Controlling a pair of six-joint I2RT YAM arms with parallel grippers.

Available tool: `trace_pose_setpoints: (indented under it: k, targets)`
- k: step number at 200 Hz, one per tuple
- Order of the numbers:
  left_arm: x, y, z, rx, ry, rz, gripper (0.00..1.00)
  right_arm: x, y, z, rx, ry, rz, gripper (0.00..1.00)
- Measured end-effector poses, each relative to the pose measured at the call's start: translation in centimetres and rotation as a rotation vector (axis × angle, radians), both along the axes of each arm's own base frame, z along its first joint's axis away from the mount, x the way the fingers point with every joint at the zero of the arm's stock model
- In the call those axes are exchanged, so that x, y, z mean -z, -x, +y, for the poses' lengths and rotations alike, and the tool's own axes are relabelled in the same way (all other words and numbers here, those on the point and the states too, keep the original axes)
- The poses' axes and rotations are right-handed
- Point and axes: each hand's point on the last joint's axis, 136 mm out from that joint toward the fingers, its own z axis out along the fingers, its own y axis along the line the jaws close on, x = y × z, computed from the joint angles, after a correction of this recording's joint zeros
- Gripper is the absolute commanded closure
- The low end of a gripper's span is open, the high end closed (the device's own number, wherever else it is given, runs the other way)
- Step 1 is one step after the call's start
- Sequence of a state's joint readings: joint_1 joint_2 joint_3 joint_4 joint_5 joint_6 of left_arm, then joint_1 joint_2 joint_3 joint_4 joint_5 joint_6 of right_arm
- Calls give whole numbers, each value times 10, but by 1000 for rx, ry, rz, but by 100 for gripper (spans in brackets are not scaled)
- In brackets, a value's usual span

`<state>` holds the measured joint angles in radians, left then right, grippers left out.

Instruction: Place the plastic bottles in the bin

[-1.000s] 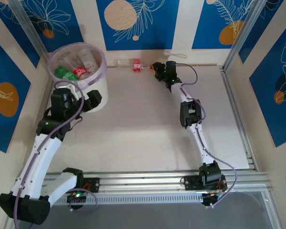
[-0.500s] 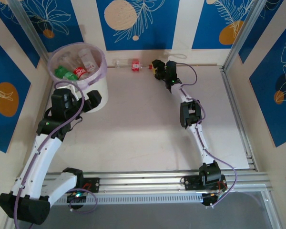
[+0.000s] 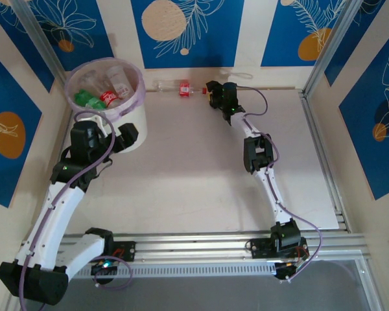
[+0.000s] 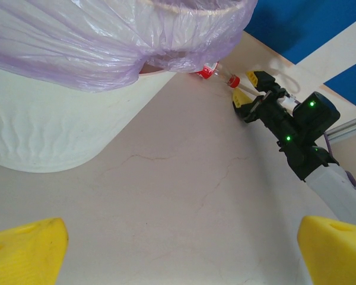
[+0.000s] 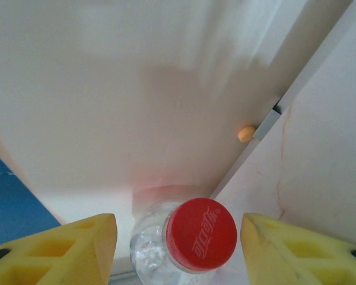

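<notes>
One clear plastic bottle [image 3: 172, 85] lies on its side at the far edge of the table [image 3: 194, 168], right along the back wall [image 5: 136, 71]; it has a red label [image 3: 185, 89] round it and a red cap [image 5: 202, 234]; the cap end points away from the bin, at the right tool [image 5: 179, 243].

The right tool is open; its two yellow fingers [image 5: 59, 246] stand one on each side of the cap; there is a clear gap on one side, and the other finger is just beside the cap; I cannot tell if that one touches it; the tool does not squeeze the bottle. The right arm [image 3: 262, 162] is stretched far out across the table to this spot.

The bin [image 3: 126, 120] is a round white bucket with a thin pink bag [image 4: 77, 53] folded over its rim; it stands in the far left corner of the table, near the bottom end of the lying bottle. Some bottles are inside it: a green bottle [image 3: 85, 97], one with a red label [image 3: 110, 97] and a clear one [image 3: 121, 81].

The left tool [image 4: 181, 252] is high over the table, near the side of the bin; its yellow tips are wide apart and nothing is between them, so it is open and holds nothing.
</notes>
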<state>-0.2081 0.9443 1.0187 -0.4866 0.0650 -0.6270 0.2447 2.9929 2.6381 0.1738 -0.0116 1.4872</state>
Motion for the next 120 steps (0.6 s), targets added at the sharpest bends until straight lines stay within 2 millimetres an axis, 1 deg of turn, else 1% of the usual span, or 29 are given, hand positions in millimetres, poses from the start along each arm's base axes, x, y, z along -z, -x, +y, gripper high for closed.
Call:
trace_pose_setpoints:
  k: [67,120]
  targets:
    - [-8,5,4,-17,-2,-30,1,0,1,1,53,-35,22,41]
    - [-11,7,5,-21,-2,-40,1,-1,13,20,48,-39,30,40]
